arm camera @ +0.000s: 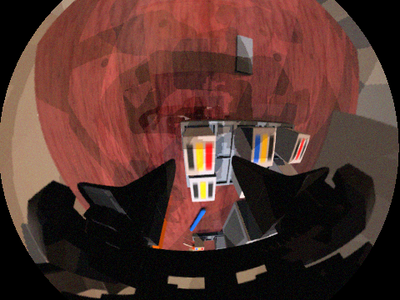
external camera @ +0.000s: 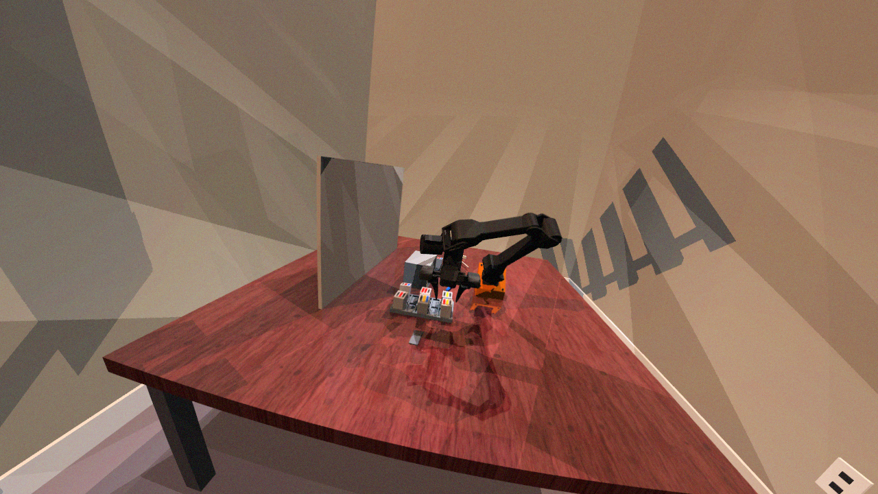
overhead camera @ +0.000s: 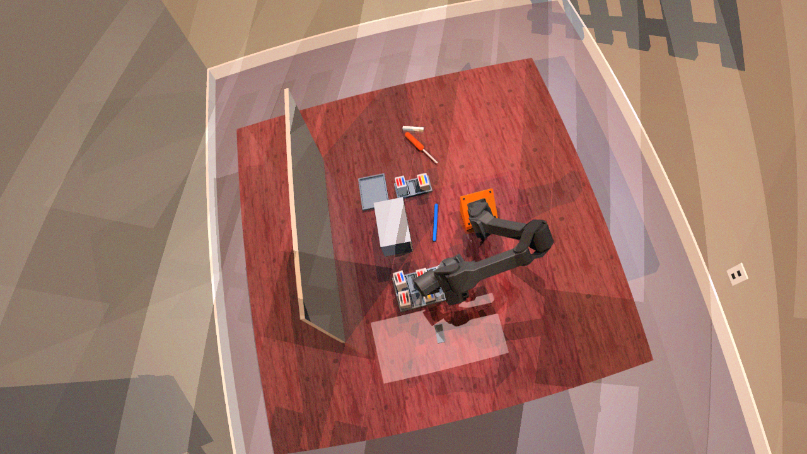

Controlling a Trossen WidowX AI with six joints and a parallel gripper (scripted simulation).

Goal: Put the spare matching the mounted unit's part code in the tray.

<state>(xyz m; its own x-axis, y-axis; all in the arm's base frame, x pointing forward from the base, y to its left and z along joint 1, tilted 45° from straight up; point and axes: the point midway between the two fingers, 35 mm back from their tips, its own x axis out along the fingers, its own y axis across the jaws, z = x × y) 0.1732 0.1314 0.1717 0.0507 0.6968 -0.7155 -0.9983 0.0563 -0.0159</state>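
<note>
My gripper (external camera: 447,297) (arm camera: 203,162) is open, pointing down over the right end of the spares rack (external camera: 409,314). In the wrist view its fingers stand either side of a block with black, yellow and red stripes (arm camera: 200,156); contact cannot be told. Behind that is a black-yellow-black block (arm camera: 202,190). A blue-orange-black block (arm camera: 263,147) and a red-striped block (arm camera: 299,149) (overhead camera: 403,299) stand further along. The empty grey tray (overhead camera: 373,192) lies beyond the large grey box with a white top (overhead camera: 392,220), seemingly the mounted unit. No code shows on it.
A tall mirror-like panel (overhead camera: 309,226) (external camera: 362,227) stands at the left. A small rack holds two blocks (overhead camera: 400,183) (overhead camera: 423,181) beside the tray. A blue stick (overhead camera: 435,222) (arm camera: 197,220), an orange screwdriver (overhead camera: 414,140) and a grey plate (overhead camera: 439,333) (external camera: 415,338) (arm camera: 244,54) lie on the table.
</note>
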